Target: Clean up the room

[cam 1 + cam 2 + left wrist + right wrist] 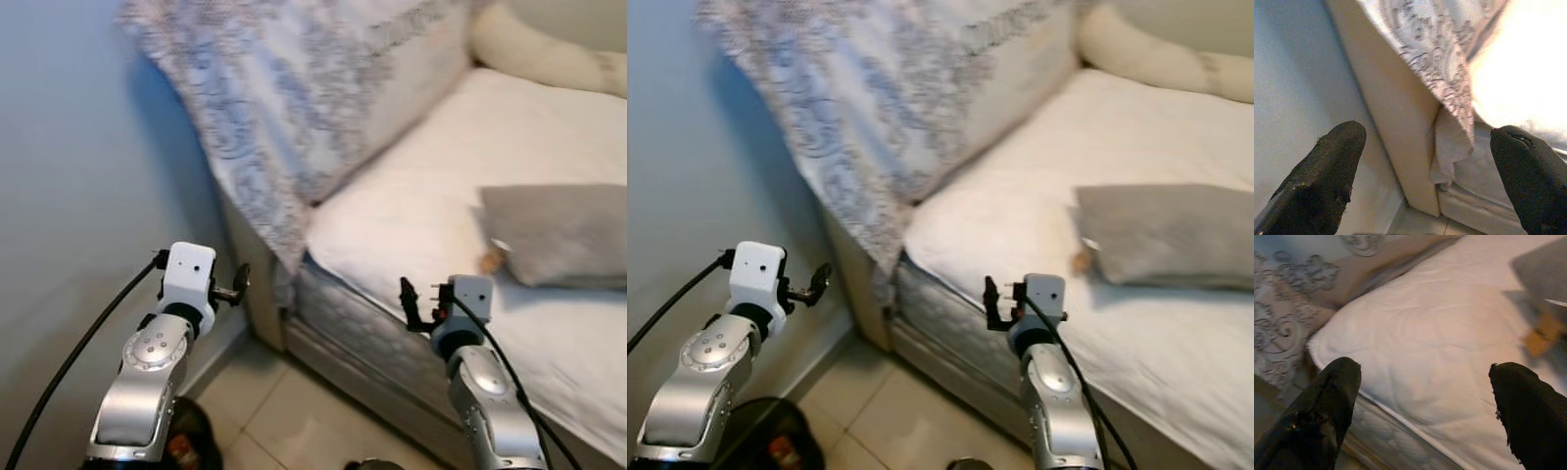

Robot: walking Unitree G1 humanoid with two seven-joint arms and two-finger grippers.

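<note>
A bed with a white mattress (411,206) stands ahead and to the right. A grey pillow (558,233) lies on it, with a small brown object (489,261) at its near corner. A grey patterned quilt (294,88) drapes over the bed's end. My left gripper (240,284) is held up near the wall beside the bed's corner, open and holding nothing. My right gripper (409,299) hovers at the mattress edge, open and holding nothing. The right wrist view looks across the mattress to the brown object (1542,335).
A pale blue wall (78,147) closes in on the left. The beige bed frame (1396,127) meets it at a narrow gap. Tiled floor (294,411) lies below, with a dark object (774,441) at my left side. A cream bolster (549,54) lies at the far right.
</note>
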